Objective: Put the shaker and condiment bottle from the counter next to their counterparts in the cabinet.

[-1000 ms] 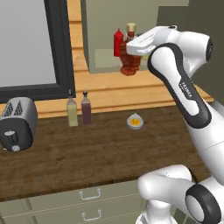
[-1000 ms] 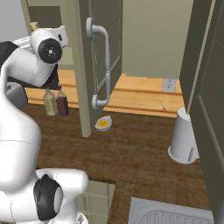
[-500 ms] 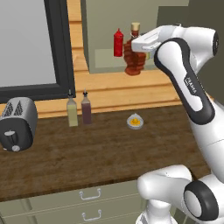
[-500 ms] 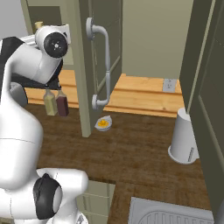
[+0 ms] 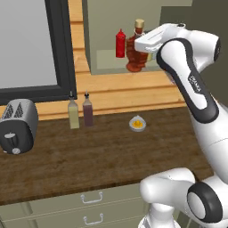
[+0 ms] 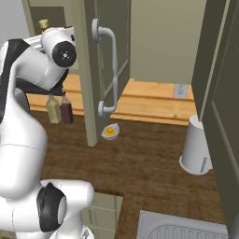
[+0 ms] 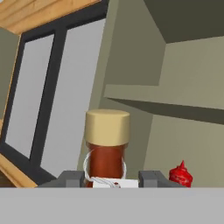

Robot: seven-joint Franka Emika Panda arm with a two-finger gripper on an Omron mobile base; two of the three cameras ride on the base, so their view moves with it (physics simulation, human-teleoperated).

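The squat, ridged red condiment bottle with a tan cork stopper and white neck tag (image 5: 136, 53) is up at the open grey-olive wall cabinet (image 5: 129, 22), its base at the front edge of the pale flat shelf. In the hand view its neck sits between the 2 dark fingertips of the pincer (image 7: 112, 178), which is clenched on the bottle, 1 tip at 9 o'clock of the neck and the other at 3 o'clock.

Inside the cabinet, at about 9 o'clock of the bottle and just beside it, stands 1 tall slim red squeeze bottle with a pointed nozzle (image 5: 120, 43).

Below, on the long dark brown wood-grain counter (image 5: 89, 160), well apart from the pincer, stand 2 black-spouted bottles side by side against the wooden backsplash: a yellowish one (image 5: 73, 116) and a dark maroon one (image 5: 87, 113). A small pale dish holding something yellow (image 5: 137, 124) lies at 3 o'clock of them. A silver toaster (image 5: 17, 125) sits at the counter's 9 o'clock end. In the right base view a white cylindrical canister (image 6: 196, 145) stands farther along the worktop.
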